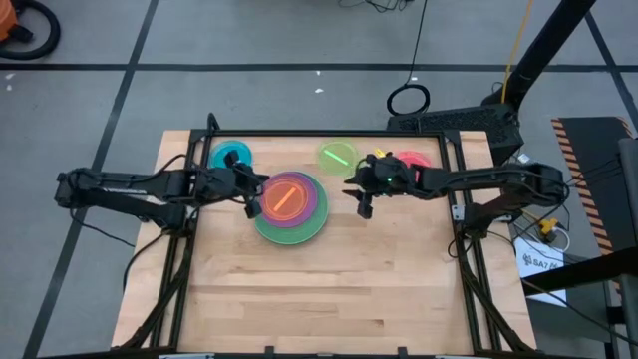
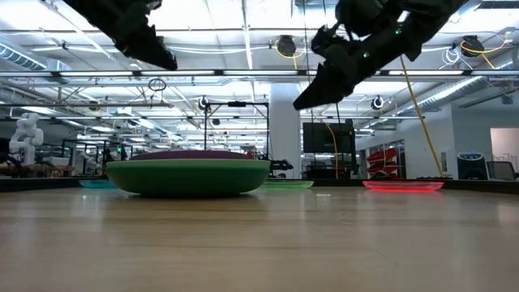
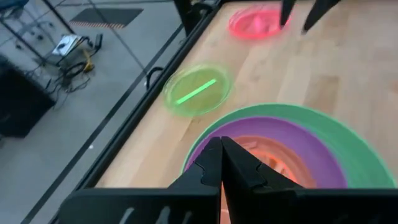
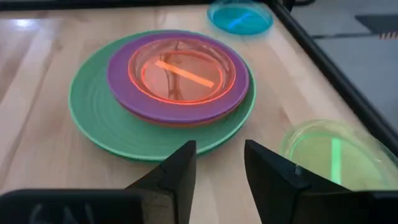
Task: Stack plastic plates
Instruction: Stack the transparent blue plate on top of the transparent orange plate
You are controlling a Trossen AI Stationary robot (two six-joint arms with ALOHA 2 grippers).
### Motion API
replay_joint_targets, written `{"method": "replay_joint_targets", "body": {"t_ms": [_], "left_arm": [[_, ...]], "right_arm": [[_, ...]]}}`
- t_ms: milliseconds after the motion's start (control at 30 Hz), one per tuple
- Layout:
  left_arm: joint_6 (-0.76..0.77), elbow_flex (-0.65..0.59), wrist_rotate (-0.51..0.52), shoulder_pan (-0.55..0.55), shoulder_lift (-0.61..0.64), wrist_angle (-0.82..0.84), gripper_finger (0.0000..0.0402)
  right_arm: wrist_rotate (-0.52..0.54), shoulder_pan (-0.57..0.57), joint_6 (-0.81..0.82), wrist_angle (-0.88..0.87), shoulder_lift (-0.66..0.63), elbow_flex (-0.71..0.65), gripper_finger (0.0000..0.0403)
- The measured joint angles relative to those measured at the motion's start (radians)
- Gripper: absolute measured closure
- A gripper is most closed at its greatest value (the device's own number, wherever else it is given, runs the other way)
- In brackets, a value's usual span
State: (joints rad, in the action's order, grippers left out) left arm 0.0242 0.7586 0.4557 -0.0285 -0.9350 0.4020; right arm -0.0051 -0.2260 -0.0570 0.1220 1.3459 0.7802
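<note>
A stack of plates [image 1: 290, 206] stands mid-table: a large green plate [image 4: 99, 118] at the bottom, a purple one [image 4: 124, 87] above it, and a small translucent orange plate [image 4: 180, 71] on top. The blue plate [image 1: 231, 157], the lime plate [image 1: 337, 155] and the pink plate [image 1: 412, 160] each lie flat near the far edge. My left gripper [image 1: 251, 199] is shut and hovers above the stack's left rim. My right gripper [image 1: 365, 207] is open in the air to the right of the stack, in front of the lime plate [image 4: 333, 152]. The low view shows both grippers well above the table.
A black frame rail [image 1: 329, 131] runs along the table's far edge and down both sides. Bare wood [image 1: 319, 289] fills the near half of the table. The room and its floor lie beyond the table.
</note>
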Motion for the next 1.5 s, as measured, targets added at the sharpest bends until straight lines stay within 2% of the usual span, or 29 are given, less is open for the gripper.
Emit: {"method": "replay_joint_targets", "body": {"t_ms": [333, 500, 667, 833, 1100, 1233, 1367, 1500], "left_arm": [[-0.043, 0.0, -0.004, -0.147, -0.001, 0.045, 0.0398], [-0.059, 0.0, -0.107, -0.246, -0.012, 0.088, 0.0398], [-0.03, 0.0, -0.12, -0.337, -0.041, 0.17, 0.0398], [0.012, 0.0, -0.179, -0.45, -0.12, 0.246, 0.0398], [0.021, 0.026, -0.199, -0.674, -0.339, 0.389, 0.0398], [-0.069, 0.121, -0.306, -0.761, -0.459, 0.475, 0.0398], [-0.257, 0.22, -0.442, -0.817, -0.563, 0.58, 0.0398], [-0.461, 0.23, -0.474, -0.85, -0.616, 0.603, 0.039]], "right_arm": [[0.002, -0.012, -0.18, 0.04, -0.152, -0.001, 0.0275], [0.0, -0.018, -0.235, 0.039, -0.21, -0.001, 0.0275], [0.0, -0.017, -0.259, 0.073, -0.238, -0.028, 0.0275], [0.001, -0.034, -0.276, 0.168, -0.242, -0.091, 0.0275], [0.003, -0.079, -0.248, 0.181, -0.242, -0.094, 0.0275], [0.004, -0.089, -0.245, 0.18, -0.242, -0.094, 0.0275], [0.002, -0.088, -0.244, 0.169, -0.242, -0.094, 0.0275], [0.003, -0.088, -0.243, 0.138, -0.242, -0.094, 0.0275]]}}
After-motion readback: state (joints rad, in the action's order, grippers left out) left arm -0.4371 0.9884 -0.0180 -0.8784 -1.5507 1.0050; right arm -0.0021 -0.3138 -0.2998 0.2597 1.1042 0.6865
